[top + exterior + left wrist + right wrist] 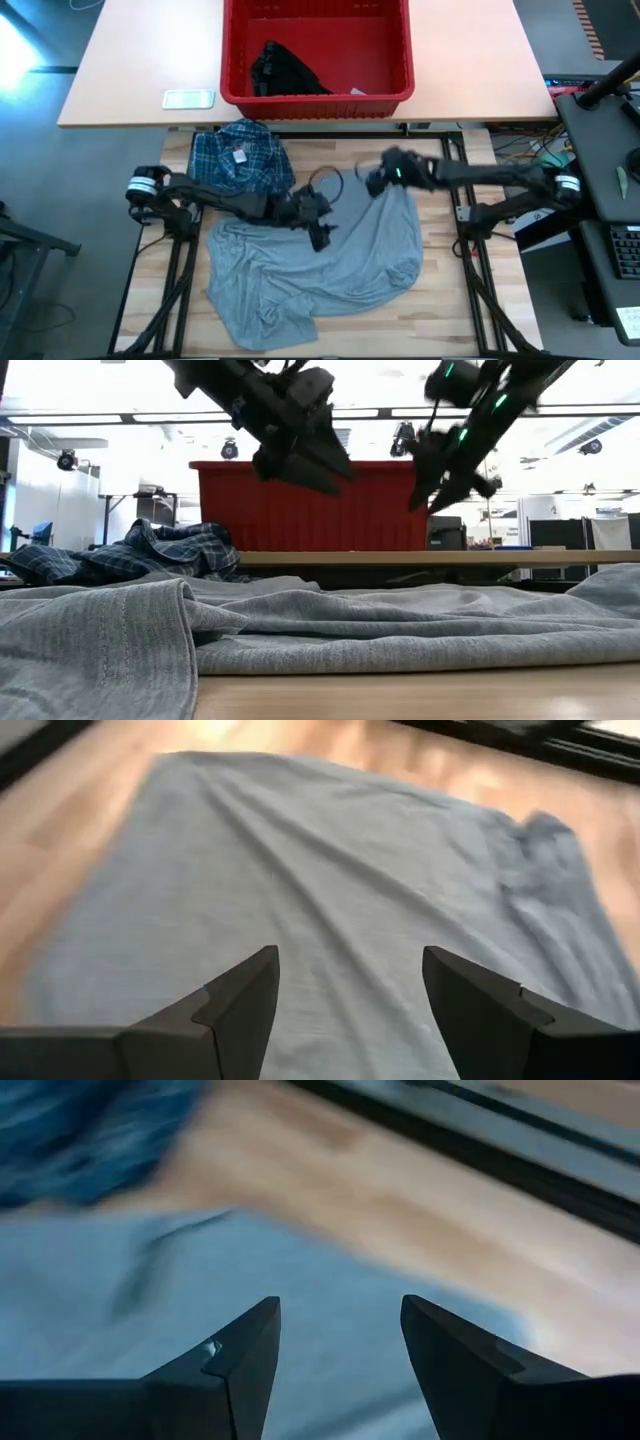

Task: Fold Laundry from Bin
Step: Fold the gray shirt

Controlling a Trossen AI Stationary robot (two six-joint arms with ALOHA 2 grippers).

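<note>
Standing over it, the grey T-shirt (pixel 315 265) lies spread but rumpled across the near half of the table (pixel 440 310), with the plaid shirt (pixel 240 160) bunched at about ten o'clock from it and a black garment (pixel 285 72) left in the red bin (pixel 318 100) at twelve o'clock. Both hands are released and empty: the left hand (pixel 322 238) hangs above the shirt's upper middle, the right hand (pixel 372 183) above its top edge toward one o'clock. The risk I see is a bad pinch: coming down on those creases, a hand could catch two layers or only a ridge, and the fold would drag skewed; the left hand could also snag the plaid shirt just beside it. The two hands are close, so a crossing move might knock them together. The level view shows both hands clear above the cloth, which the overhead view cannot confirm; only the overhead view shows the bin's contents.
</note>
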